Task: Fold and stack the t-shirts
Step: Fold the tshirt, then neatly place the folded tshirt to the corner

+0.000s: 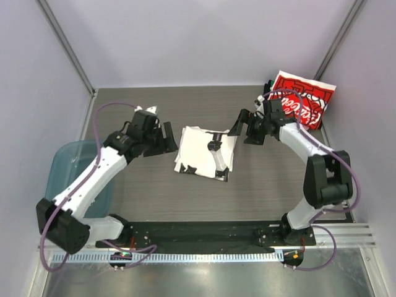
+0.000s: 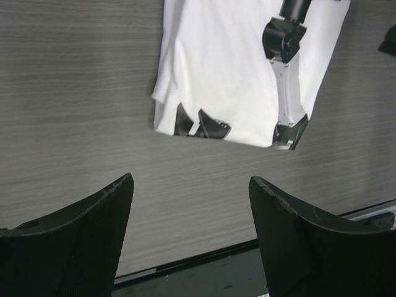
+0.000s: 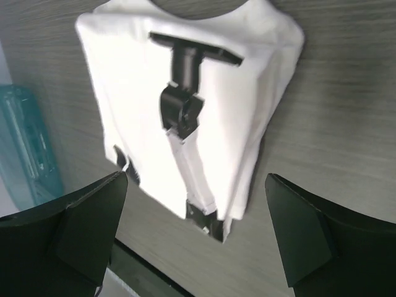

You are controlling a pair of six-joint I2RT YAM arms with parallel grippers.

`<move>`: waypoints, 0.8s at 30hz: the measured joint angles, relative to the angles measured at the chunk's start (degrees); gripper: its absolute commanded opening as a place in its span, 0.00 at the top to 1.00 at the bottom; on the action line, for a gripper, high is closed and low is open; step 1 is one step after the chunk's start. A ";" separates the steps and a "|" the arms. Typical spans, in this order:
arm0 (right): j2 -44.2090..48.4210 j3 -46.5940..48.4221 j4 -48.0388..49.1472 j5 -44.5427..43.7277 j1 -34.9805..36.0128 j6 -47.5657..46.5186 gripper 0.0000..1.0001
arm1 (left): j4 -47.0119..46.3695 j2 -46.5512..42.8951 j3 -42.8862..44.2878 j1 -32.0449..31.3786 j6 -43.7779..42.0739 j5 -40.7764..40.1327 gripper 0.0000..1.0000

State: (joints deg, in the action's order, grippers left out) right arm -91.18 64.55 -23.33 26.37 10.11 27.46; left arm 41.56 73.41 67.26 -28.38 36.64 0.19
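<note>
- Folded white t-shirt (image 1: 201, 148) of soft cloth, printed with a black and grey figure, lies flat on the grey wood-grain table (image 1: 154, 204) in the top external view. It sits between the two grippers.
- In that view the left gripper (image 1: 168, 141) is just to the shirt's left, and its tips are close to the cloth edge but apart from it. The right gripper (image 1: 244, 131) is just off the shirt's far right corner. Neither one holds anything.
- Behind the right gripper, well away on its outer side, a folded red t-shirt (image 1: 303, 102) with white script lettering rests in the far corner.
- Behind the left gripper, beside that arm, stands a teal translucent plastic bin (image 1: 68, 164).
- In the left wrist view the left gripper (image 2: 190, 180) has its jaws spread wide with only bare table (image 2: 74, 93) between them. The white t-shirt (image 2: 229, 62) lies straight ahead of the tips and slightly to one side, and a strip of table separates them.
- In the right wrist view the right gripper (image 3: 195, 179) has its jaws wide apart and is empty. The white t-shirt (image 3: 136, 80) lies ahead of it and below. One corner of the shirt shows in the gap between the jaws, which do not touch the cloth. The teal bin (image 3: 25, 142) appears beyond one jaw at the edge of the frame.
</note>
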 measured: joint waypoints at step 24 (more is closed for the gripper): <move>-28.46 10.43 15.87 9.60 -3.89 -0.96 0.62 | 8.59 -25.97 -19.63 0.02 0.85 -0.04 0.27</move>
State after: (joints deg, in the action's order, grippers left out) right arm -119.63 74.98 -7.46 35.97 6.22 26.50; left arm 50.15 47.44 47.64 -28.36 37.50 0.14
